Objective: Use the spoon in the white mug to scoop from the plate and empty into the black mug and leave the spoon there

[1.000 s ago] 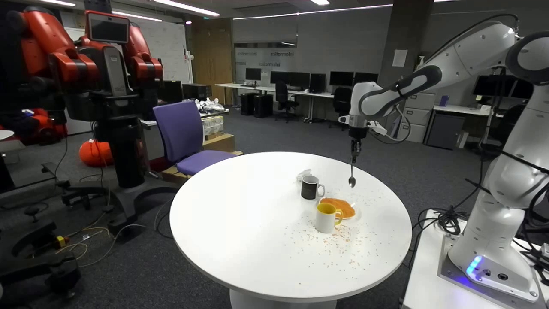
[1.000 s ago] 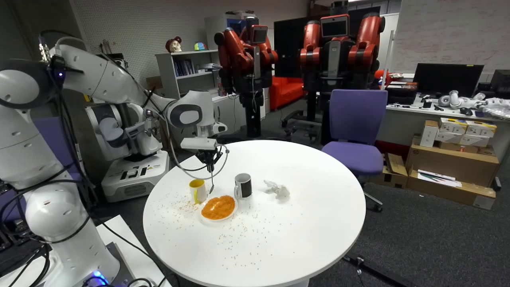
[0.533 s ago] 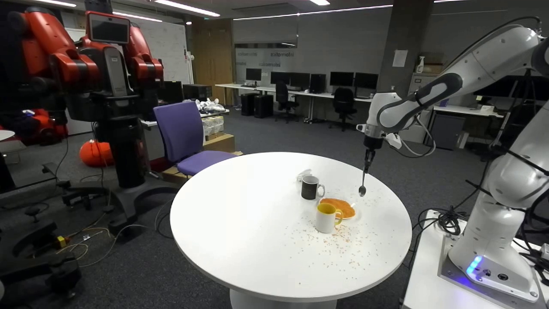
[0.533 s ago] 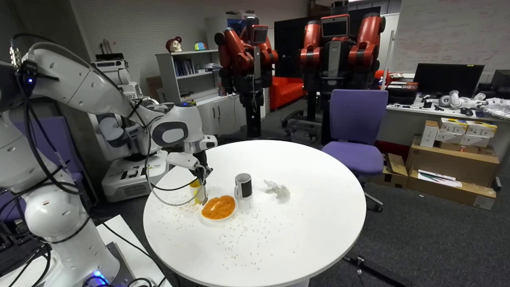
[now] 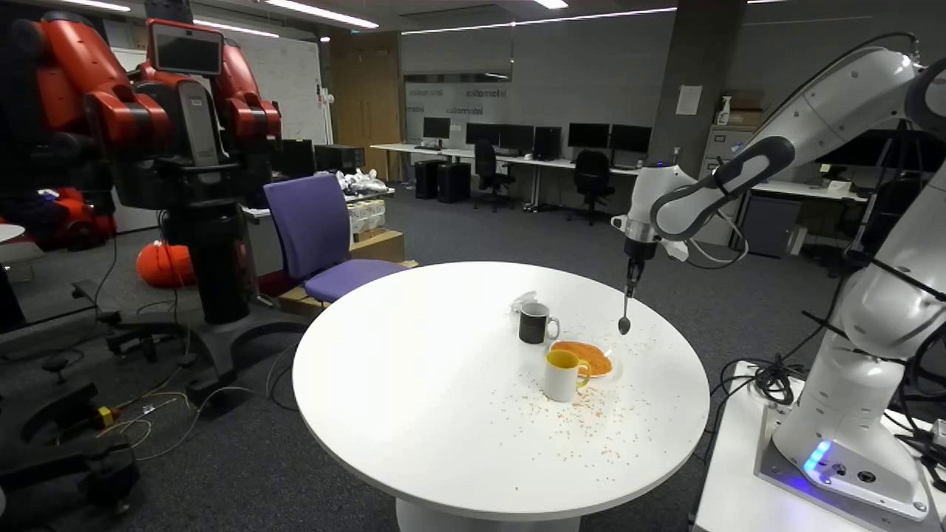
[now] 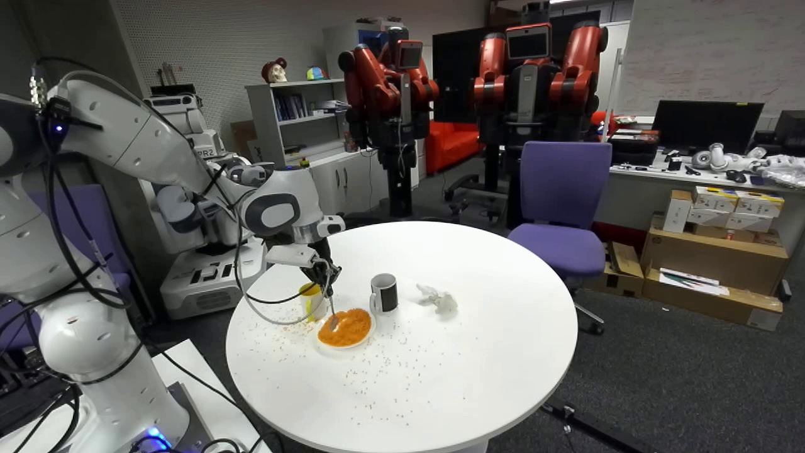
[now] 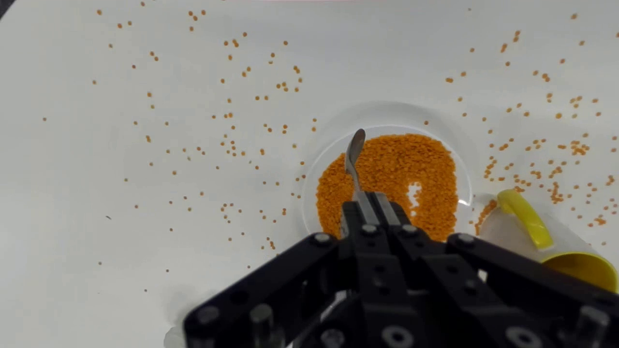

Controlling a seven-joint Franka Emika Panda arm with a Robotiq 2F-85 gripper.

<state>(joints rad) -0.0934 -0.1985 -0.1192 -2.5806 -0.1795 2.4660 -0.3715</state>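
My gripper (image 7: 372,197) is shut on the handle of the metal spoon (image 7: 355,147), whose bowl points away from the fingers. In the wrist view the bowl overlaps the plate (image 7: 464,176) with orange grains, its tip at the rim. In an exterior view the spoon (image 5: 624,325) hangs bowl down beyond the plate, apparently above the table. In an exterior view the spoon (image 6: 334,322) overlaps the grains. The white mug (image 5: 559,382), yellow inside with a yellow handle, stands beside the plate. The black mug (image 5: 533,325), pale inside, stands upright on the plate's other side; I cannot make it out in the wrist view.
Everything stands on a round white table (image 5: 414,384) with loose orange grains scattered around the plate. A crumpled clear piece of plastic or tissue (image 6: 440,299) lies by the black mug. A purple chair (image 6: 560,239) stands at the table edge.
My gripper has moved lower and back toward the robot's base, carrying the spoon closer to the plate. The spoon has turned to show its bowl face-on in an exterior view. Mugs and plate have not moved.
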